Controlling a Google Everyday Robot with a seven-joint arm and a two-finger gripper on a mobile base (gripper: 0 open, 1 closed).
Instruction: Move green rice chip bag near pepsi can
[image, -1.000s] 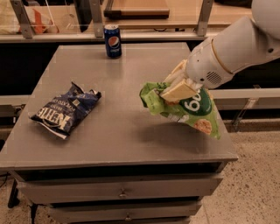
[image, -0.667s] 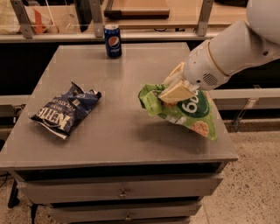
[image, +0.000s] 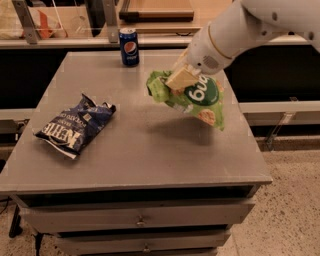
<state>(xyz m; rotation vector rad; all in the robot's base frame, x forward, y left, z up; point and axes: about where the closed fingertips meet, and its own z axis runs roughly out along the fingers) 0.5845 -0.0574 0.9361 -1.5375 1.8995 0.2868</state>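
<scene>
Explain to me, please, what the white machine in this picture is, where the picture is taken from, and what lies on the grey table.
The white shape reaching in from the upper right is a robot arm. At its tip the tan part is a two-finger gripper, shut on one end of the green rice chip bag, which hangs above the table, its shadow below. There is only one camera, looking down at the table from the front; where it is mounted is unknown. A pepsi can stands upright at the far edge, and a dark blue Kettle chip bag lies at the left. Drawers sit beneath.
</scene>
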